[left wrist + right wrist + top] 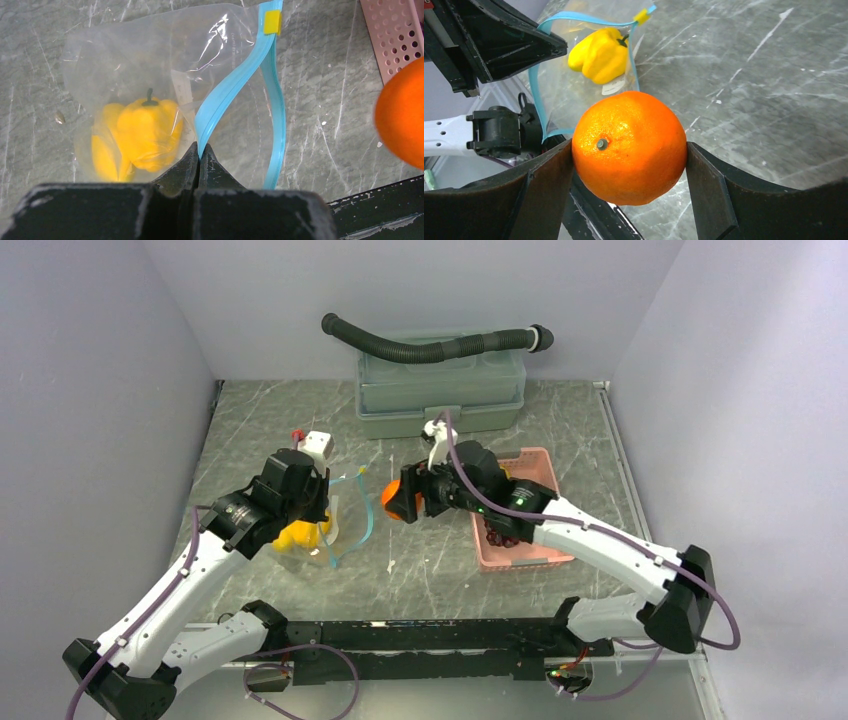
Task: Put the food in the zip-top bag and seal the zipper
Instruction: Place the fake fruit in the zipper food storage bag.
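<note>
The clear zip-top bag (pixel 150 65) lies on the table at centre left, its teal-blue zipper (pixel 235 80) spread open. My left gripper (pixel 201 150) is shut on the near lip of the zipper and holds the mouth up. Yellow food pieces (pixel 137 135) lie inside the bag, also seen in the right wrist view (pixel 601 52) and the top view (pixel 297 536). My right gripper (pixel 629 155) is shut on the orange ball (pixel 629 145) and holds it above the table just right of the bag's mouth (pixel 392 498). The dark grapes (pixel 497 533) sit in the basket, partly hidden by my right arm.
The pink slotted basket (pixel 540 468) stands right of centre under my right arm; its corner shows in the left wrist view (pixel 395 35). A grey-green lidded box (pixel 440 390) with a black corrugated hose (pixel 430 345) on top stands at the back. Walls close in both sides.
</note>
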### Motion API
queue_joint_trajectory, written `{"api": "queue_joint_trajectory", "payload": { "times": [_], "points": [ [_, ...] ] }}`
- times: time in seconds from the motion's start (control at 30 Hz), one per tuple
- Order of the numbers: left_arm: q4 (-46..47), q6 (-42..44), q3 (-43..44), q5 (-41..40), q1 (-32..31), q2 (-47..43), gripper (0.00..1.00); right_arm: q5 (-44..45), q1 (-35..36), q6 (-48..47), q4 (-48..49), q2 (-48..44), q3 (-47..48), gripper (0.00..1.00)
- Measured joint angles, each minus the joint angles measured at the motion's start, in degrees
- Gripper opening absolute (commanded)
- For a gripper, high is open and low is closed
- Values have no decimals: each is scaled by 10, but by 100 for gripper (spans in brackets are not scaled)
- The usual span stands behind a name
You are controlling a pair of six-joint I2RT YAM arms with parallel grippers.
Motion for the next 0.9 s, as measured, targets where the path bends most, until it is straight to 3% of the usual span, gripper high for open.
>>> {"api": "queue_joint_trajectory", "payload": {
  "times": [0.47,0.9],
  "points": [
    [0,0,0,0,0,0,0,-14,63,23,65,121,55,47],
    [0,0,0,1,0,0,0,-13,69,57,99,216,104,50]
  ]
}}
